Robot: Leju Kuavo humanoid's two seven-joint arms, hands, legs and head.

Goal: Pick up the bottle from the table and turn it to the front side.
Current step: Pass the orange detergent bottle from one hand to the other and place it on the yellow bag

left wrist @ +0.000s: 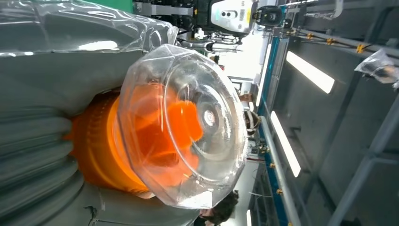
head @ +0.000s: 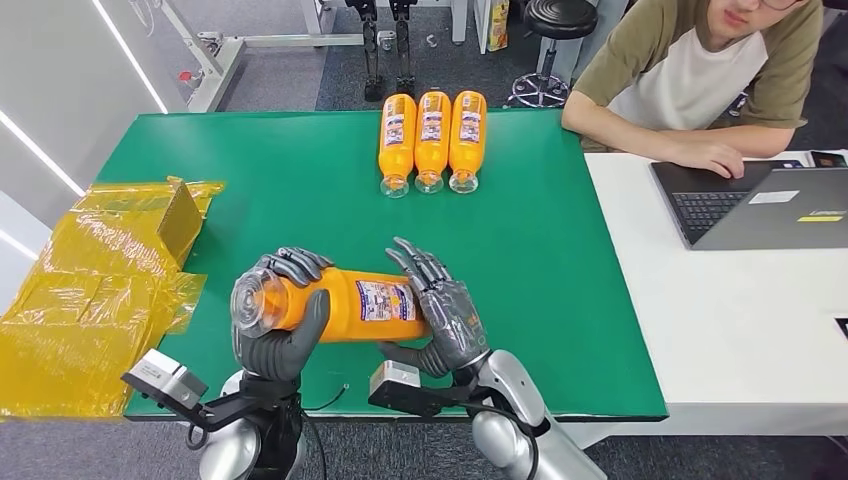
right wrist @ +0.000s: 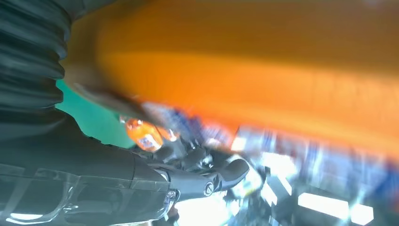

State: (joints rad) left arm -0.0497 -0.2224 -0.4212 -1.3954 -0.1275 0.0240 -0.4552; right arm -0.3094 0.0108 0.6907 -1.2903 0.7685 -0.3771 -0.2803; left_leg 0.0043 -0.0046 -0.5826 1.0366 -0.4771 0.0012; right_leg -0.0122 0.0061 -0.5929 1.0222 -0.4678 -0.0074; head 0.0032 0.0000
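An orange bottle [head: 350, 305] with a clear cap lies sideways above the green table's [head: 300, 200] near edge, held between both hands. My left hand [head: 280, 325] wraps the cap end, thumb under the neck. My right hand [head: 445, 315] grips the base end, beside the white label, which faces up. The left wrist view looks straight onto the clear cap [left wrist: 188, 122] and orange neck, with my left hand's fingers [left wrist: 33, 150] around it. In the right wrist view the bottle's orange body [right wrist: 244, 61] is blurred, close above my right hand's thumb [right wrist: 94, 179].
Three more orange bottles [head: 432, 140] lie side by side at the far edge of the table. Crumpled yellow plastic wrap [head: 100, 280] covers the left side. A person [head: 700, 70] sits at the white table with a laptop [head: 760, 205] at the right.
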